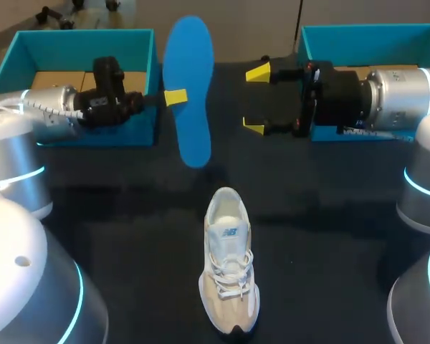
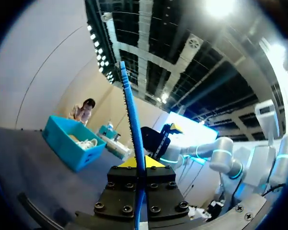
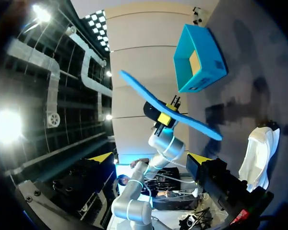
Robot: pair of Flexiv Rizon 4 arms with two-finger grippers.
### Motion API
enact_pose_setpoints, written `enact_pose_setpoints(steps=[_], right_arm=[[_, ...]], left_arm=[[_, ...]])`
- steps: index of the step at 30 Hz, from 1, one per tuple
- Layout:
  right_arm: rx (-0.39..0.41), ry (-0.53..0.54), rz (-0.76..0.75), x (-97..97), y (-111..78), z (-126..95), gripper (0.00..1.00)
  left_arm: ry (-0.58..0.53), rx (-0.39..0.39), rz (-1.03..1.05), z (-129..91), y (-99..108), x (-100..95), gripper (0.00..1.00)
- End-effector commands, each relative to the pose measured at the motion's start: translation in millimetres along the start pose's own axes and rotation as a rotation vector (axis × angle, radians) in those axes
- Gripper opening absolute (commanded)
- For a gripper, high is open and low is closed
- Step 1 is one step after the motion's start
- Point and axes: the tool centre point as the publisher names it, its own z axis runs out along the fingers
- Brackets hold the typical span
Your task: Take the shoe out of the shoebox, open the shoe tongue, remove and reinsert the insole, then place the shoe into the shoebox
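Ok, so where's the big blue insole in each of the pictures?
Head view: the insole is held up over the table by the left gripper, beyond the shoe.
Left wrist view: the insole shows edge-on, pinched between that gripper's own fingers.
Right wrist view: the insole is a slanted blue strip ahead of the open right gripper.
Shared landmark: the left gripper's yellow tips, clamped on the insole in all three.

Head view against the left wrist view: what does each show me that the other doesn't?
Only the head view shows the sneaker on the table and the left shoebox. Only the left wrist view shows the blue insole edge-on, clamped between the yellow tips of the left gripper. Both show the insole, the open right gripper and the right shoebox.
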Motion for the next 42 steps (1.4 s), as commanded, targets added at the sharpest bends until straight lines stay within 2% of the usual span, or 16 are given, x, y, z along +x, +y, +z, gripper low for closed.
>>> enact_pose_setpoints(steps=[1, 11, 18, 26, 31, 35, 37, 42], right_arm=[[-0.001, -0.001, 0.001, -0.8, 0.7, 3, 1.0], [-0.001, -0.001, 0.001, -0.8, 0.7, 3, 1.0], [-0.001, -0.001, 0.001, -0.8, 0.7, 3, 1.0], [-0.001, -0.001, 0.001, -0.8, 0.7, 3, 1.0], [-0.001, -0.001, 0.001, -0.8, 0.7, 3, 1.0], [-0.001, -0.001, 0.001, -0.8, 0.7, 3, 1.0], [-0.001, -0.001, 0.001, -0.8, 0.7, 3, 1.0], [-0.001, -0.001, 0.001, -0.8, 0.7, 3, 1.0]], left_arm=[[0.058, 0.031, 0.463, 0, 2, -2.0, 0.0], [0.058, 0.031, 0.463, 0, 2, -2.0, 0.0], [0.153, 0.026, 0.865, -12, -7, 11.1, 0.0], [0.217, -0.015, 1.313, -6, -12, 17.6, 0.0], [0.251, -0.072, 1.549, -1, -8, 21.2, 0.0], [0.286, -0.107, 1.694, 4, -4, 20.4, 0.0], [0.248, -0.119, 1.777, 6, -3, 16.1, 0.0], [0.248, -0.119, 1.777, 6, -3, 16.1, 0.0]])
